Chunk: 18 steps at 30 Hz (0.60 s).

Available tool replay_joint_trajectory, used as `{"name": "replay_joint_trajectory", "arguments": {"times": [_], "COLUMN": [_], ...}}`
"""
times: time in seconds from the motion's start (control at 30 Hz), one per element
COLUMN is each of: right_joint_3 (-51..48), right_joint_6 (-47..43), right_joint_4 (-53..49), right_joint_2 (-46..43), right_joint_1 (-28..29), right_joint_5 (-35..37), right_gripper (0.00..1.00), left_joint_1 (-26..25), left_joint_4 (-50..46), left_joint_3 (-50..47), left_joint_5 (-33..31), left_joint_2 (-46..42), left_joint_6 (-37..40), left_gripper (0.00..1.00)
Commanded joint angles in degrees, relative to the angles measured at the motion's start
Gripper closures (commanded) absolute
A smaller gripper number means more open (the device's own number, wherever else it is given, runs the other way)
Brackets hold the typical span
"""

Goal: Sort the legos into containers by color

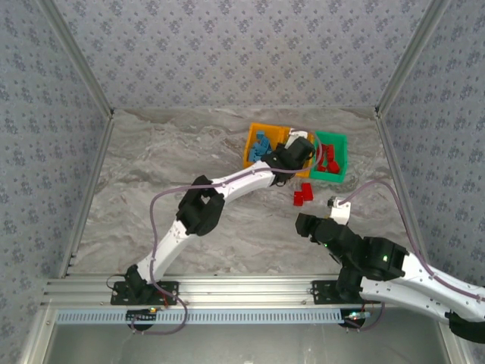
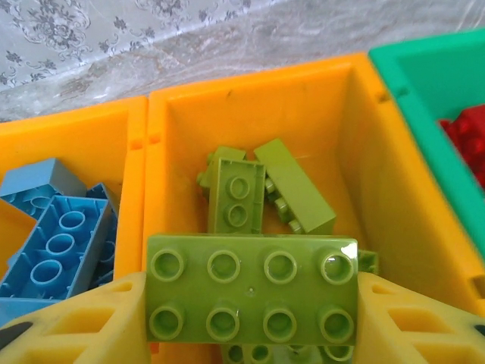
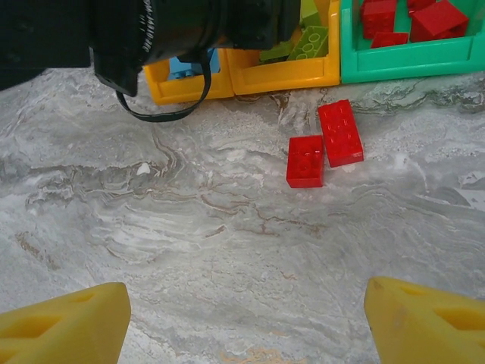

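Grey marbled tabletop, floral grey walls, two red legos loose

Tabletop grey marble, brownish veins; walls grey-blue floral print. Left bin and middle bin orange, right bin green, holding light blue bricks, lime green bricks, red bricks respectively; two loose bricks red. Left tool and right tool fingers yellow, 2x4 brick between the left ones lime green.
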Motion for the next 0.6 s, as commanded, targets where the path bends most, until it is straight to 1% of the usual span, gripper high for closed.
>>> {"name": "replay_joint_trajectory", "arguments": {"times": [0.0,0.07,0.17,0.27,0.37,0.47,0.57], "right_joint_3": [0.16,0.06,-0.17,-0.39,-0.53,-0.28,0.82], "right_joint_6": [0.51,0.54,0.08,-0.24,-0.16,-1.07,-3.79], "right_joint_4": [-2.93,-2.85,-1.95,-1.42,-1.66,-2.39,-1.51], "right_joint_2": [-0.36,-0.31,-0.33,-0.28,0.05,1.75,6.30], "right_joint_1": [0.27,0.27,0.22,0.24,0.22,-0.09,-2.00], "right_joint_5": [0.50,0.61,0.65,0.73,0.99,-0.43,-2.25], "right_gripper": [0.16,0.16,0.16,0.16,0.16,0.15,0.14], "left_joint_1": [-0.10,-0.10,-0.10,-0.33,-0.45,-0.61,-2.24], "left_joint_4": [0.51,0.52,0.31,3.93,9.74,14.15,18.22], "left_joint_3": [3.53,2.64,0.11,-7.46,-19.55,-33.40,-48.00], "left_joint_5": [-1.37,-1.68,-0.98,2.38,5.60,8.38,11.06], "left_joint_2": [-1.36,-2.81,-6.01,-12.34,-22.13,-35.00,-49.39], "left_joint_6": [3.56,2.44,0.18,-2.03,-4.27,-5.81,-2.08], "left_gripper": [0.33,0.25,0.23,0.23,0.22,0.21,0.19]}}
